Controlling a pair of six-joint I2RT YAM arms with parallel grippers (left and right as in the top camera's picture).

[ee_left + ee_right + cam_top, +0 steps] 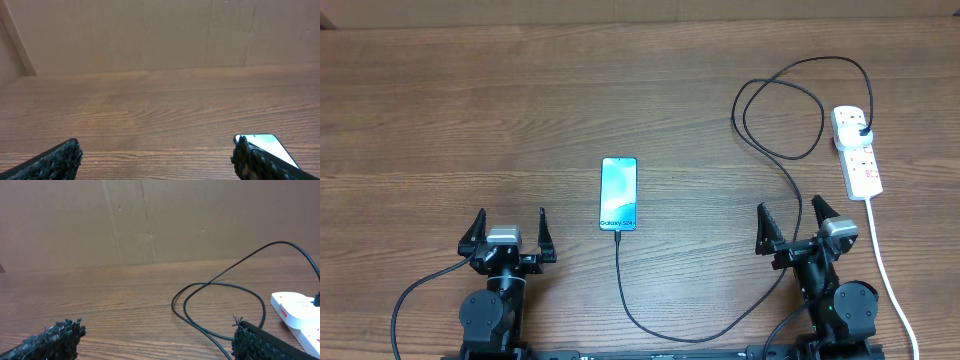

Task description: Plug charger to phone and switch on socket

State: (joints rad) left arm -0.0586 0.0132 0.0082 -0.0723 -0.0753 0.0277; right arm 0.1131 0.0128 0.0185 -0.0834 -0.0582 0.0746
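**Bench stock: both grippers open and empty, charger run from socket to phone**

- Table (470, 100): brown wood grain, carries every item below.
- Phone (618, 193): lies flat near the centre, screen up and lit blue-teal, "Galaxy" text at the near end. In the left wrist view it shows just past the right finger (255, 162).
- Charger (618, 270): thin black cable. Its tip meets the near end of the phone; whether it is fully seated cannot be told. From there it runs toward the robot, curves right, passes the right arm and loops on the table left of the socket. Its black plug (863, 130) sits in a white adapter on the socket's far end.
- Socket (857, 150): white strip, far right, lying lengthwise away from the robot, with reddish markings. Switch position cannot be told. White cord (886, 278) trails from its near end past the right arm.
- Left gripper (511, 215): jaws spread wide, nothing between them, near and left of the phone.
- Right gripper (789, 204): jaws spread wide, holding nothing, near and left of the socket.
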